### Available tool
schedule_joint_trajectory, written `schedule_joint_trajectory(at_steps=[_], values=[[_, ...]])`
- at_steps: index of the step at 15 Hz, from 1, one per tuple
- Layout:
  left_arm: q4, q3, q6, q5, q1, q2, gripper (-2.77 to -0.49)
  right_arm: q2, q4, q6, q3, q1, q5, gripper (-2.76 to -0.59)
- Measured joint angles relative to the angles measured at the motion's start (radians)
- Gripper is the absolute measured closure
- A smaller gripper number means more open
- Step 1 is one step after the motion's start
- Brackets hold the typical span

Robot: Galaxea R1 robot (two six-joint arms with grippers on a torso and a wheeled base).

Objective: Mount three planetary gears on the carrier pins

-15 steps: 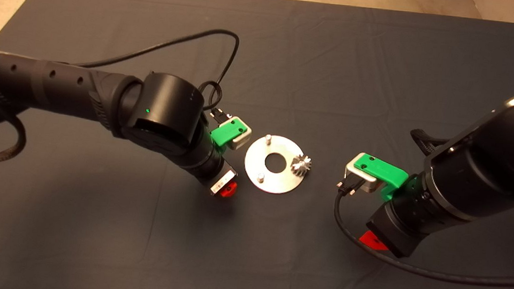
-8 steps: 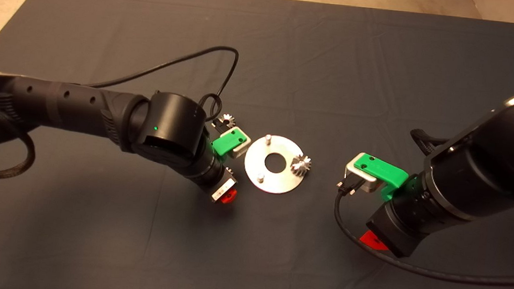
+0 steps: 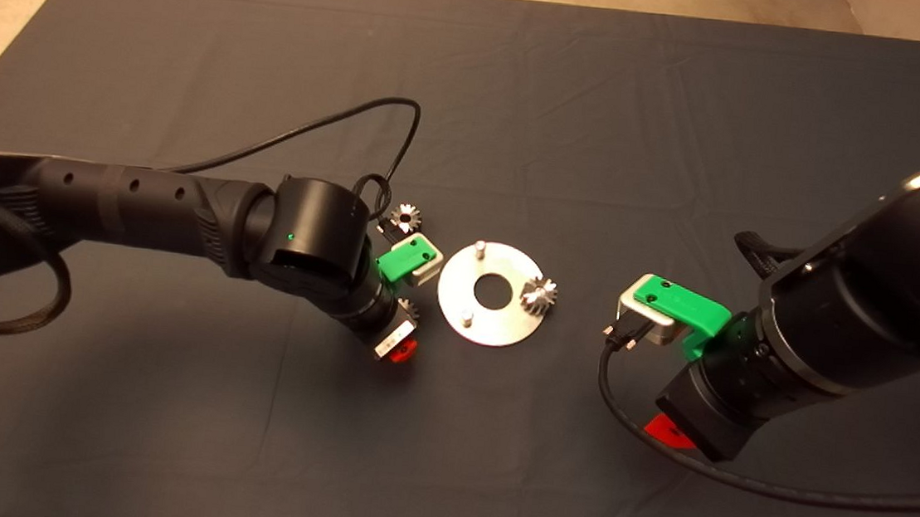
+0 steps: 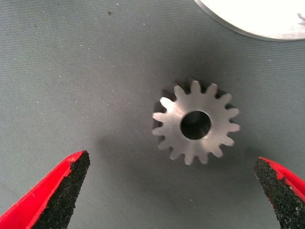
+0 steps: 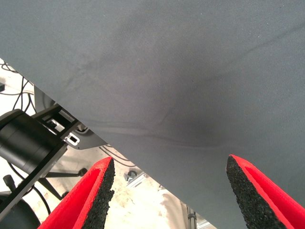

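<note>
The silver disc lies mid-mat with two bare carrier pins upright on its left half. One planetary gear sits on the disc's right side and hides whatever is under it. A second gear lies loose on the mat, far-left of the disc. A third gear lies flat on the mat just left of the disc, directly below my left gripper, which is open with its fingers well apart on either side. My right gripper hangs open and empty, right of the disc.
A black cable loops over the mat behind the left arm. Another cable trails from the right wrist. The disc's edge shows close to the gear in the left wrist view. Floor and equipment show beyond the mat's edge.
My left arm has lowered, uncovering more of the loose gear by the cable and the gear beneath its gripper. The right arm has not moved.
</note>
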Motion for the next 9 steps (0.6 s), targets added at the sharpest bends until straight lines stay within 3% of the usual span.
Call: schedule_joint_trajectory(at_steps=[9], values=[[0.014,-0.054,0.046,0.0,0.008,0.003,-2.51,0.003,0.0,0.0,0.0,0.0,0.0,-1.73]])
